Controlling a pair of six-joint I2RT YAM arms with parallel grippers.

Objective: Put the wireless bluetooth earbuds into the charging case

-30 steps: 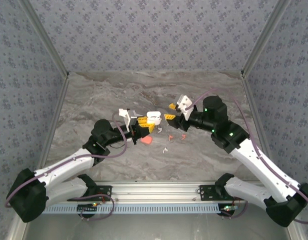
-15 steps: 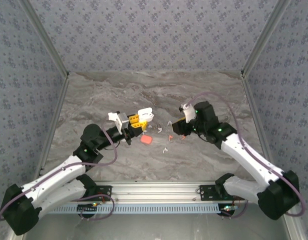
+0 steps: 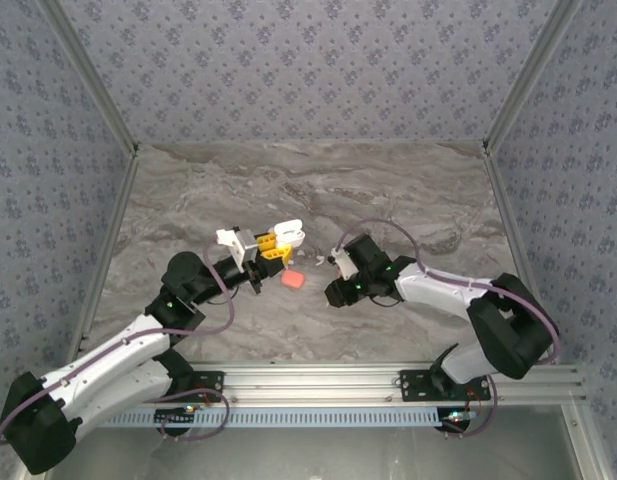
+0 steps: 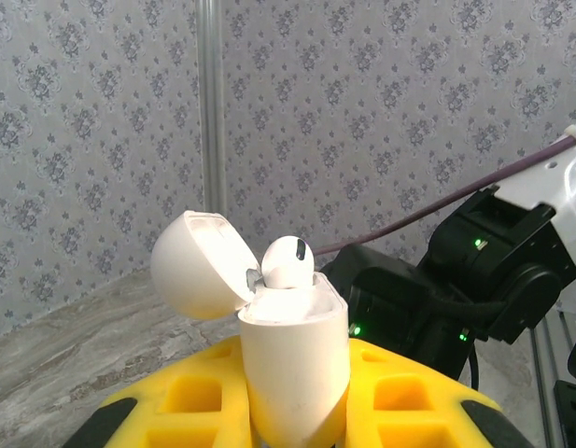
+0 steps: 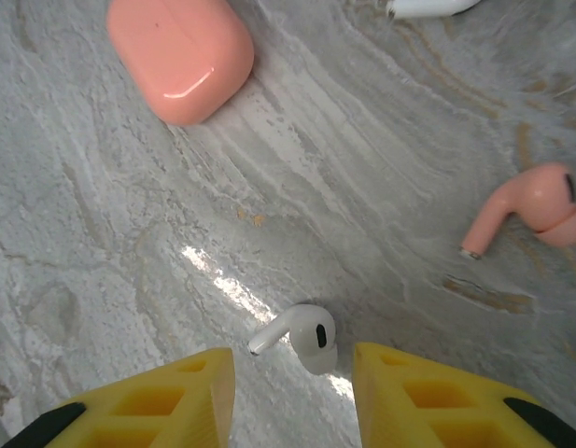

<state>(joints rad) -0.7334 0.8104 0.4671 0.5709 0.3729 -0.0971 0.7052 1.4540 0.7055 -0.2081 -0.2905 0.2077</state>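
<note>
- Holding the open white plastic charging case, one seated earbud inside, my left gripper clamps it.
- My right gripper, released, hangs over a loose white stemmed earbud on the grey marble table; next, I reckon, lower and pinch it.

One white case, one coral case, four earbuds

Bare marble table surrounds the white earbud; the coral case and a coral earbud lie well apart from it.
</note>
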